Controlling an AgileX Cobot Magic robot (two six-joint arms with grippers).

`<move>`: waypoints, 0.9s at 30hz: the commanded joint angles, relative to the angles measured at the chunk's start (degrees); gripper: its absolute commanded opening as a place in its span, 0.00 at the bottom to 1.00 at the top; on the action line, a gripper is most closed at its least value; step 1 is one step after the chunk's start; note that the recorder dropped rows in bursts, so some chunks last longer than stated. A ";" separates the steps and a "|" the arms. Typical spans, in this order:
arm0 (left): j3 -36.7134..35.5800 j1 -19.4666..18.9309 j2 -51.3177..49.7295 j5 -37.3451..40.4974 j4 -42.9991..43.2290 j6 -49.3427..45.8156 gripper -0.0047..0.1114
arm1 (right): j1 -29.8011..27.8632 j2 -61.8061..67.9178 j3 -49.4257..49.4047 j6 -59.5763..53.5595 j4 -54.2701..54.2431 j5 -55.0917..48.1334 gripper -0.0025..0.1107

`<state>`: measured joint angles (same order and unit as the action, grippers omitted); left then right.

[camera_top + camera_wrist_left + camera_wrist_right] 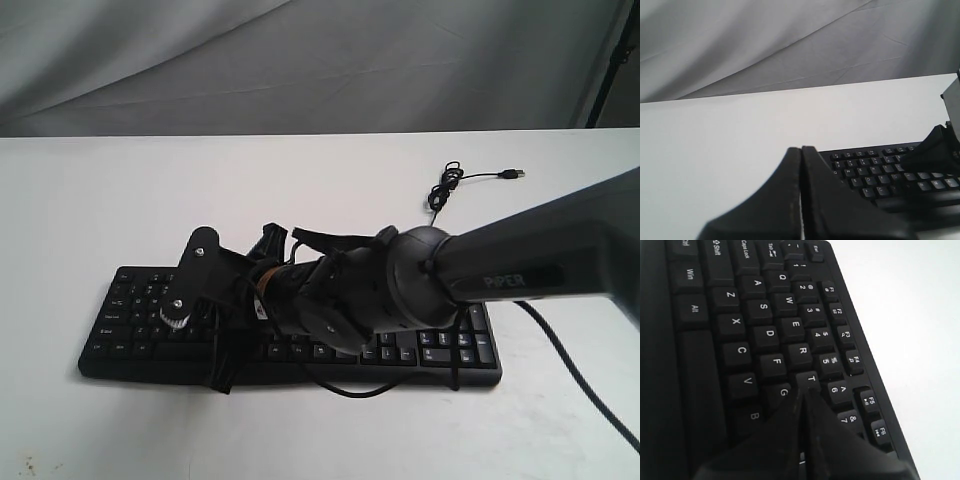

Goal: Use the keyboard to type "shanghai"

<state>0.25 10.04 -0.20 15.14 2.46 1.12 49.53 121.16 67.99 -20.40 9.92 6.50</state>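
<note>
Right gripper (802, 390) has its two fingers pressed flat together into one blunt tip, nothing pinched, so it's basically a poking stick right now. Biggest thing first: the white table (300, 180), and the keyboard (130, 310) lies flat on it toward the near side of the exterior view, with its thin cable (450, 185) trailing off behind and the plug loose on the table.

From the wrist cam the tip sits right in the gap between the G key (783, 391) and the T key (811, 378), with whatever is next to G hidden under the fingers. My guess is it's lining up on G or H, can't say which, and I can't tell if it's touching a cap or just hovering.

To do this well I'd centre the tip on one cap, come straight down, press short, and lift clear before sliding sideways. That tip looks wide enough to clip a neighbour.

Pose-wise, the right arm (540, 265) reaches in from the right and crosses the middle, forearm low over the board, wrist tipped down at the left-hand letters.

Left gripper (801, 149) is also closed on nothing, parked over bare table off the keyboard's end.
</note>
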 commanded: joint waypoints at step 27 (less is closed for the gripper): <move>-0.25 0.20 0.20 -0.29 0.27 0.16 0.04 | -0.38 1.10 -0.32 -0.24 -0.42 -0.59 0.02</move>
<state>0.25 10.04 -0.20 15.14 2.46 1.12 49.53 122.31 67.86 -20.40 9.80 6.41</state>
